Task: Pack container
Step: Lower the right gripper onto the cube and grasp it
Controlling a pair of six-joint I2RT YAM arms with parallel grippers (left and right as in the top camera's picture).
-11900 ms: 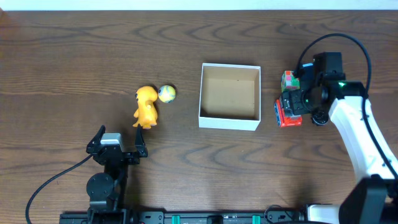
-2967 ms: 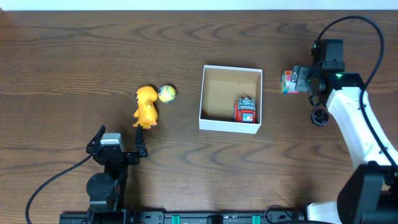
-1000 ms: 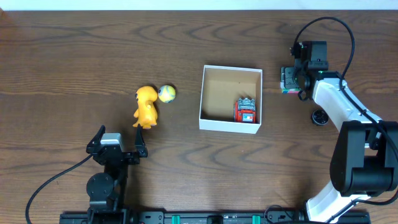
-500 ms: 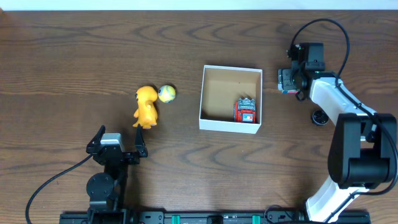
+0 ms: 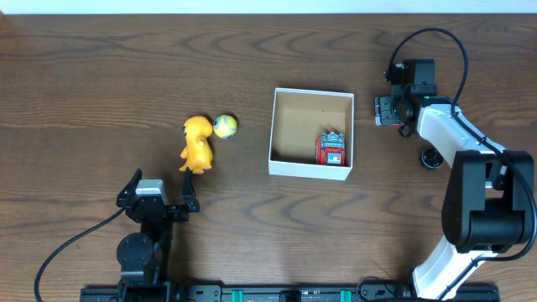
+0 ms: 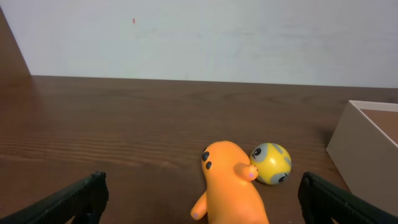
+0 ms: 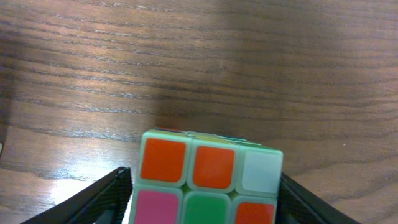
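Note:
The container [image 5: 309, 169] is a white-walled square box with a brown inside, at the table's middle. A red toy car [image 5: 332, 149] lies in its front right corner. My right gripper [image 5: 391, 110] is just right of the box, closing on a multicoloured puzzle cube [image 5: 384, 110]. In the right wrist view its fingers [image 7: 102, 199] stand on both sides of the cube [image 7: 208, 180]. An orange figure [image 5: 197, 144] and a yellow ball [image 5: 225, 126] lie left of the box. My left gripper [image 5: 158, 200] is open and empty, near the front edge, below the figure [image 6: 230, 186].
A small black round piece [image 5: 431, 158] lies on the table right of the box, beside my right arm. The ball [image 6: 271, 163] touches the figure's head. The container's white corner [image 6: 364, 146] shows at the right of the left wrist view.
The red car has gone from the table at the right into the container. My right gripper has come back to the cube and is closing round it. The left arm has not moved.

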